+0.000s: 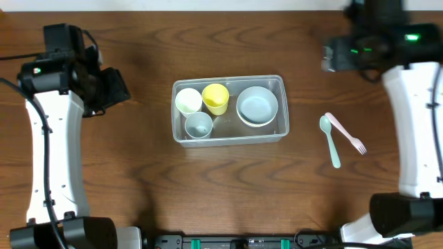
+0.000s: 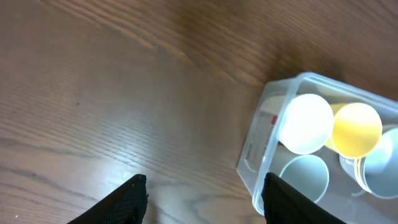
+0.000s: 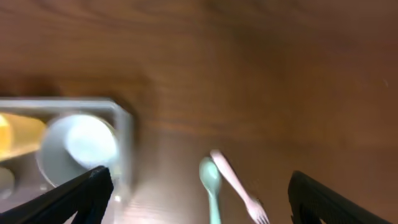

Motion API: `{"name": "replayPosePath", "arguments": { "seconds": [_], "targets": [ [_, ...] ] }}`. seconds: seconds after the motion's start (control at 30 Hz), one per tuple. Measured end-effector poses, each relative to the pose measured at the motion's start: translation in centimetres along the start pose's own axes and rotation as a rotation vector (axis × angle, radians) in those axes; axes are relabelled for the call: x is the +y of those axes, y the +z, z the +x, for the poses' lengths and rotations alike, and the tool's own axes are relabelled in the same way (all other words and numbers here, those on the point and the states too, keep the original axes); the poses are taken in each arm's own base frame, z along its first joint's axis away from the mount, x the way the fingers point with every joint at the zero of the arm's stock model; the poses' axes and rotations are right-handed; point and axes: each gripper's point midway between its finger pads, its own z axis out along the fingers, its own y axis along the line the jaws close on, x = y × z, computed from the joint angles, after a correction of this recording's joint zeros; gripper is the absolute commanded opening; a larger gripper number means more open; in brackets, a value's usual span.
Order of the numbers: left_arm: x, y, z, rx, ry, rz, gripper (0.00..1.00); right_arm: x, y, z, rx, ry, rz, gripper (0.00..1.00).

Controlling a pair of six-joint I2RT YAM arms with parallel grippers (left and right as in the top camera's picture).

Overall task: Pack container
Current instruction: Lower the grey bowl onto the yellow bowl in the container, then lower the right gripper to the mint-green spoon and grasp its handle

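- only the overhead view took in the whole layout: a clear plastic rectangular container (image 1: 232, 141) sat at the middle of the brown wooden table (image 1: 138, 180), between the two arms.
- from above, it held a cream plastic cup (image 1: 188, 101) in its far left corner, a yellow plastic cup (image 1: 215, 98) just beside that, a pale grey-blue plastic cup (image 1: 199, 125) at the near left, and a pale blue round bowl (image 1: 257, 105) filling the right half.
- a mint green plastic spoon (image 1: 330, 140) and a pink plastic fork (image 1: 346, 133) lay on the table to the right of the container, outside it, with the fork's handle end close by the spoon's bowl.
- the left wrist view alone showed a white label (image 2: 261, 134) on the container's left end wall, with the cream and yellow cups glaring bright above it.
- the right wrist view was blurred; it caught the container's right end, the bowl, the spoon and the fork.
- the white left arm (image 1: 52, 159) ran up the table's left side, and the left gripper (image 2: 205, 200) pointed toward the container's left end, apart from it, fingers parted with nothing between them.
- the white right arm (image 1: 415, 131) reached to the far right corner, and the right gripper (image 3: 199, 198) hung above the table with its fingers spread very wide and empty.
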Motion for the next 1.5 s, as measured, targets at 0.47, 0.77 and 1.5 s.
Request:
{"name": "replayPosePath", "arguments": {
  "seconds": [0.47,0.77,1.5],
  "targets": [
    [-1.3,0.1,0.7,0.018,0.041,0.010,0.60,-0.3,13.3,15.2,0.473,0.045,-0.014,0.92],
    [-1.3,0.2,0.7,0.019,0.041,0.010,0.60,-0.5,17.4,18.6,0.463,0.061,-0.013,0.98],
    [-1.3,0.2,0.8,0.021,0.040,0.009,0.60,-0.6,22.0,17.8,0.280,0.027,-0.021,0.99]
  ]
}}
